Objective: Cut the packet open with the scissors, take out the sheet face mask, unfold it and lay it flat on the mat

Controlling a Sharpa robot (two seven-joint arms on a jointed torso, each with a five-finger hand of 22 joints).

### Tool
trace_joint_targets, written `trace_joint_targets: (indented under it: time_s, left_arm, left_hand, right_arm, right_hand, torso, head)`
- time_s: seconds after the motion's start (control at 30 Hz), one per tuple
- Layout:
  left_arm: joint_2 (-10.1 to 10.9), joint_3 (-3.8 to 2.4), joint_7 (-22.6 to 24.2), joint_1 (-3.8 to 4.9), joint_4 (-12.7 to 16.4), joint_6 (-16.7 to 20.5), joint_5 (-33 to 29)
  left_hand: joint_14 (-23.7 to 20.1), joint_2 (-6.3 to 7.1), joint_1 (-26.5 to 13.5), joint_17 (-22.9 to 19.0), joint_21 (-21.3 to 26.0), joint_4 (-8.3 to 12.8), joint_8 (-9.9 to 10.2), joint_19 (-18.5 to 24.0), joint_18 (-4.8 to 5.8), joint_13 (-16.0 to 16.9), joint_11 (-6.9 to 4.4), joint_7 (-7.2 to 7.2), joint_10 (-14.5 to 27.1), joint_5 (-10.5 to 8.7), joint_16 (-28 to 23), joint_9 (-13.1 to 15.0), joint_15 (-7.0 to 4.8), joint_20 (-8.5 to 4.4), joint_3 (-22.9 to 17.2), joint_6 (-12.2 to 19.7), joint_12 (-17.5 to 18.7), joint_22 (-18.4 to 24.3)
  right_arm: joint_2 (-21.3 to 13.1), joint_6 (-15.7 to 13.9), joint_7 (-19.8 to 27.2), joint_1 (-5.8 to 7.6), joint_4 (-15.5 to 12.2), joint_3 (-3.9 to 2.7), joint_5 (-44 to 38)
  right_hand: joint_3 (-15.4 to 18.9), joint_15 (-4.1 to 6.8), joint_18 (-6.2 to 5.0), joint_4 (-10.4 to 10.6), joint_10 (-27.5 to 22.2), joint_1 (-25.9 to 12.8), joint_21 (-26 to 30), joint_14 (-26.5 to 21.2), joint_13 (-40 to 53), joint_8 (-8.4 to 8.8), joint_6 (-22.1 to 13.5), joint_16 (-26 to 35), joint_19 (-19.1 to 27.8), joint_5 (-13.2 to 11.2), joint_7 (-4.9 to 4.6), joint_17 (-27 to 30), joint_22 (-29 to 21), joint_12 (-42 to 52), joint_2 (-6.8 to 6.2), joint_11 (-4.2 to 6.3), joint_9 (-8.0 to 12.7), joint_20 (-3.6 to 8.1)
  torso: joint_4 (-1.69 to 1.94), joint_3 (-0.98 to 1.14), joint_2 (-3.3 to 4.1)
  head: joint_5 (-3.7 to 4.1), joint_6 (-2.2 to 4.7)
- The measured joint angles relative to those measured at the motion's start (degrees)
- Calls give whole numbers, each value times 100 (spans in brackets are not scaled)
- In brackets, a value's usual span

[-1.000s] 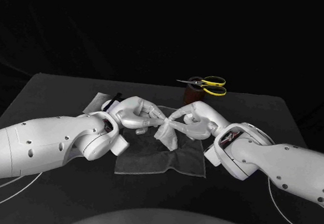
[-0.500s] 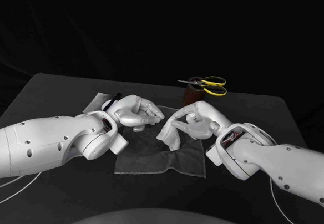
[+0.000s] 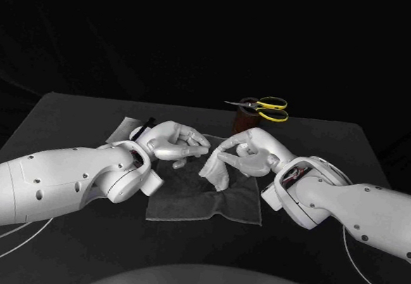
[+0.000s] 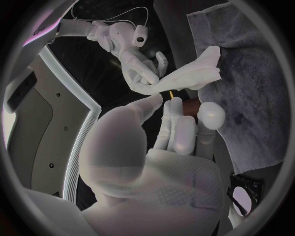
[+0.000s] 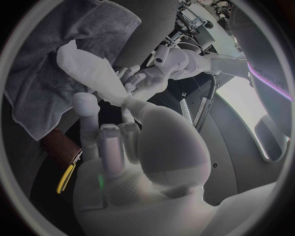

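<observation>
The white sheet mask (image 3: 217, 172), still folded, hangs over the grey mat (image 3: 208, 203) from my right hand (image 3: 247, 154), which pinches its top end. My left hand (image 3: 175, 144) hovers just to its left, fingers apart and holding nothing, fingertips close to the mask. In the left wrist view the mask (image 4: 193, 73) juts out from the right hand (image 4: 138, 64) above the mat (image 4: 261, 93). In the right wrist view the mask (image 5: 92, 73) lies between my right hand's fingers (image 5: 101, 135) and the left hand (image 5: 157, 71). The yellow-handled scissors (image 3: 265, 107) lie across the top of a brown holder (image 3: 241, 122).
The cut packet (image 3: 125, 130) lies on the table behind my left hand, partly hidden by it. The scissors holder stands at the table's far edge, just beyond my right hand. Both forearms flank the mat.
One second ago both hands held the mask between them. My left hand has since let go and drawn back a little to the left; the mask now hangs from the right hand alone.
</observation>
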State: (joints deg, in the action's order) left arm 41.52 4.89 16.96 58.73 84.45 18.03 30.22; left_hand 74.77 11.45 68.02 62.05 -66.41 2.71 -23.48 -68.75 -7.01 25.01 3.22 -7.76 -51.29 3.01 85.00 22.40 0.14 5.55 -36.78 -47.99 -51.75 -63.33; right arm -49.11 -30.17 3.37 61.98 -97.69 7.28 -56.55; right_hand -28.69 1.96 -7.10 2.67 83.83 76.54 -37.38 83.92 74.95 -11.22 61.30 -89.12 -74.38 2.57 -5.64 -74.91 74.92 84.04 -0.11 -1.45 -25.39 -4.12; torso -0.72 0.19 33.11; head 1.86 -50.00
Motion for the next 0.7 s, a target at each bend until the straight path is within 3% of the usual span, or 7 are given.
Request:
trace_joint_targets:
  time_s: [0.17, 0.43, 0.7]
  left_arm:
    - [-29, 1, -104, 0, 5, -39, 156]
    - [-57, 0, -239, 0, 3, -154, 385]
    - [-77, 0, -268, -1, 0, -232, 481]
  left_hand:
    - [-138, 78, 70, -152, 144, -27, 96, 69, 0, -32, 111, -28, 113, 0, -47, -111, 60, 69, 333, -9, 72, 124]
    - [-158, 102, 111, -183, 170, -59, 122, 69, 0, -41, 117, -43, 163, 0, -47, -179, 80, 70, 502, -126, 72, 158]
    - [-158, -69, 296, -138, 170, -83, 122, 69, 0, -59, 105, 2, 150, 0, -48, -249, 80, 70, 557, -297, 72, 158]
  right_arm:
    - [7, -5, 11, 0, -16, 0, 4]
    - [11, -11, 24, 0, -26, 0, 8]
    - [22, -7, 29, 0, -26, 0, 14]
  right_hand:
    - [0, 0, 1, 0, 0, 0, 0, 0, 0, 0, -2, 11, 0, -1, 0, -1, 2, 0, 0, 0, 0, 0]
    - [1, 0, 4, 0, 0, -15, 0, 0, -5, 1, -5, 21, 0, -3, -1, -4, 2, 0, -15, 0, -2, 0]
    - [1, 0, 5, 0, 0, -33, 0, 0, 0, 7, 5, 22, 0, -6, 10, -4, 0, 0, 1, 0, -3, 0]
  torso:
    - [-2, 1, -1]
    - [-3, 2, 1]
    - [-5, 2, 1]
  head:
    - [-1, 0]
    - [14, 0]
    - [23, 0]
